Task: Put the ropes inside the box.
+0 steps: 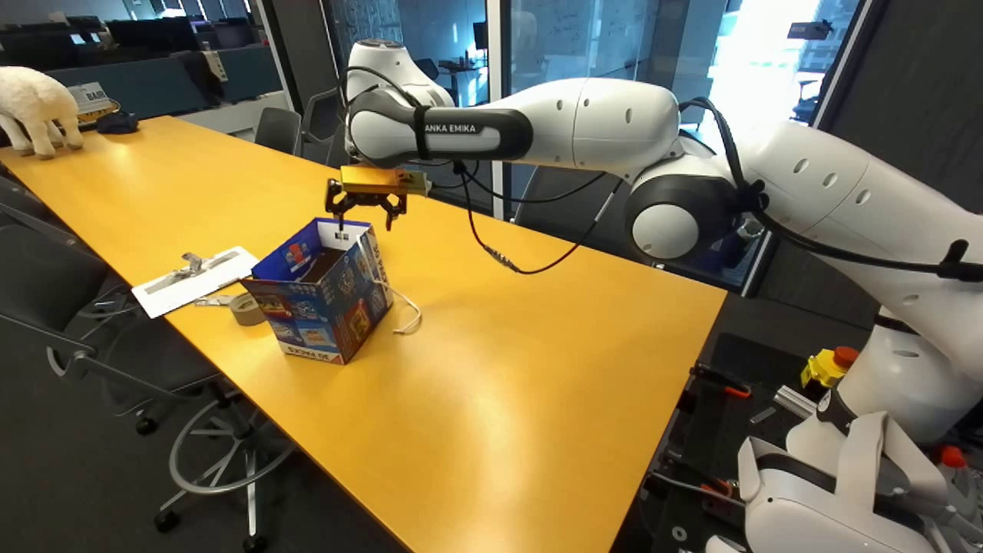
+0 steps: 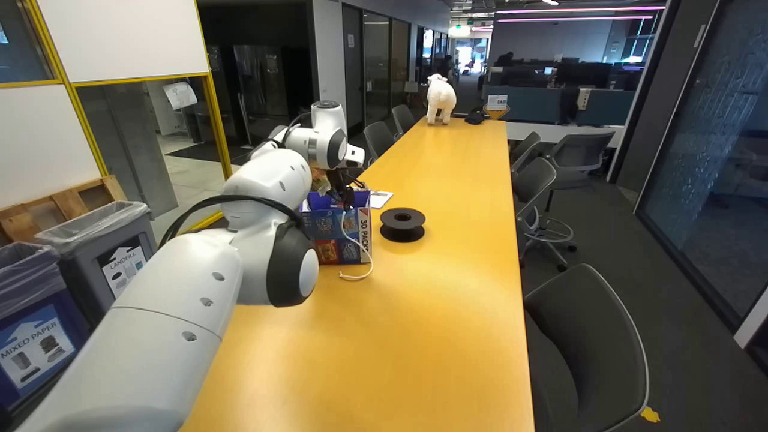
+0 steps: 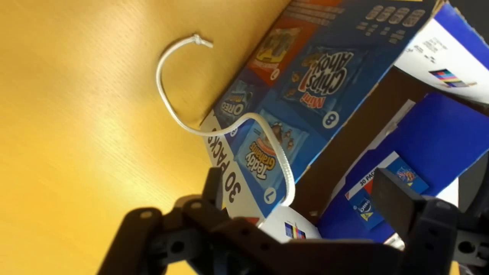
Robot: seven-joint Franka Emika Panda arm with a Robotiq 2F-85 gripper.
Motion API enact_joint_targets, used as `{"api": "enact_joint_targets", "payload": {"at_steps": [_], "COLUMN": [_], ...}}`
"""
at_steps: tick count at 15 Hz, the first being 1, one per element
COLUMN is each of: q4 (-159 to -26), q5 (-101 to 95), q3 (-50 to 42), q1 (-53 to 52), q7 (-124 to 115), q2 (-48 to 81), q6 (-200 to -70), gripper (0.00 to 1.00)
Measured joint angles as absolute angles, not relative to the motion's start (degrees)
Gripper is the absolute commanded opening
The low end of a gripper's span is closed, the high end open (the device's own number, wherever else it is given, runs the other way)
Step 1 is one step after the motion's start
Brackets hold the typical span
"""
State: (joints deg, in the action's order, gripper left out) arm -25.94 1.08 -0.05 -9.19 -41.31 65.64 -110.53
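Observation:
A whitish rope hangs over the rim of the blue printed box. Its knotted end curls on the table outside, and this loose tail also shows in both exterior views, as the rope and rope. Beyond the rim, the rest of the cord is hidden. The box stands upright with its top uncovered. My gripper is just above the box's far edge, open. In the wrist view my gripper straddles that rim, one finger outside and one over the interior, with no rope pinched between them.
A clipboard with white paper and a small grey roll lie beside the box. A black spool appears next to the box; I cannot tell if it is that roll. A white toy sheep stands at the table's far end.

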Motion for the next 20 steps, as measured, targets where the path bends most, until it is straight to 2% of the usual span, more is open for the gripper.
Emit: {"api": "enact_joint_targets", "payload": {"at_steps": [11,17,20], "q4": [-26.37,-26.28,-26.16], "q5": [4.82,5.15,5.15], "q3": [1.8,1.8,1.8], "q1": [-4.18,-4.12,-4.32], "q7": [-28.56,-29.3,-32.19], "q2": [68.28,74.0,76.75], "q6": [-91.6,-91.61,-96.06], "gripper": [1.0,1.0,1.0]}}
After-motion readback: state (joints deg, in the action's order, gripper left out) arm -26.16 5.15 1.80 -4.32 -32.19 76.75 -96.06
